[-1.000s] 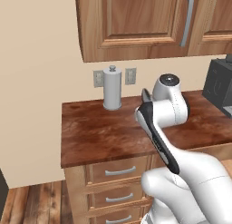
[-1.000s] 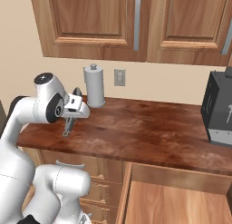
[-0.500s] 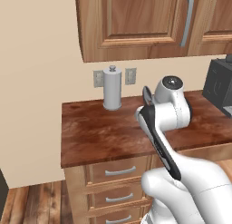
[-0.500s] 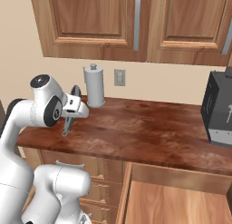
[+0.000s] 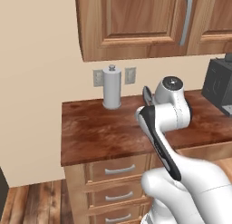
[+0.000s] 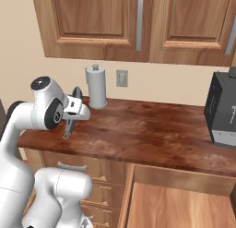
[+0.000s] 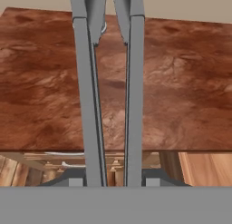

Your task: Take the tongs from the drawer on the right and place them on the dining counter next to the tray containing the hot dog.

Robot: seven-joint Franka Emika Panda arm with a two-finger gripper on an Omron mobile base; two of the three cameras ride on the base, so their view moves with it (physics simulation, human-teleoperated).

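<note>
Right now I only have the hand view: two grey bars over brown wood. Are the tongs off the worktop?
Observer: It looks so. In the right base view the tongs are held ring end down in the gripper, over the left end of the worktop.
Operator: Anything standing close by?
Observer: A paper towel roll stands upright by the wall, just behind the gripper.
Operator: And the drawer?
Observer: The drawer is pulled open below the worktop's right part; what shows of its pale inside is bare.
</note>
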